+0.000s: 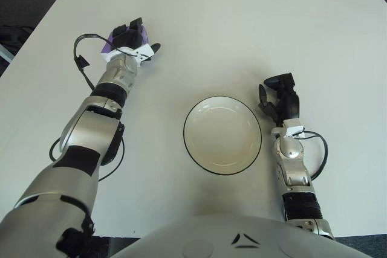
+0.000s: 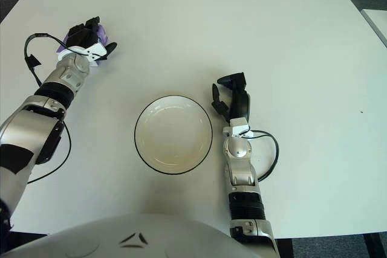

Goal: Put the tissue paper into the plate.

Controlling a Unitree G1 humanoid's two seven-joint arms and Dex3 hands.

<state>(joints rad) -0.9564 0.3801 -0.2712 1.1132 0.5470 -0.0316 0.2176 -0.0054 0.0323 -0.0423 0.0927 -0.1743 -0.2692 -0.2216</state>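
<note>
Here the left hand (image 1: 129, 43) is held open at the purple tissue pack (image 1: 109, 43) at far left, right hand (image 1: 279, 98) open beside the plate (image 1: 222, 135); next, lift and carry it right

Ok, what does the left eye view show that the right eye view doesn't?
Only the left eye: a dark object beyond the table's left edge. Only the right eye: the edge of a second white surface at far right. Both: the plate, the left hand over the purple tissue, and the idle right hand right of the plate.
</note>
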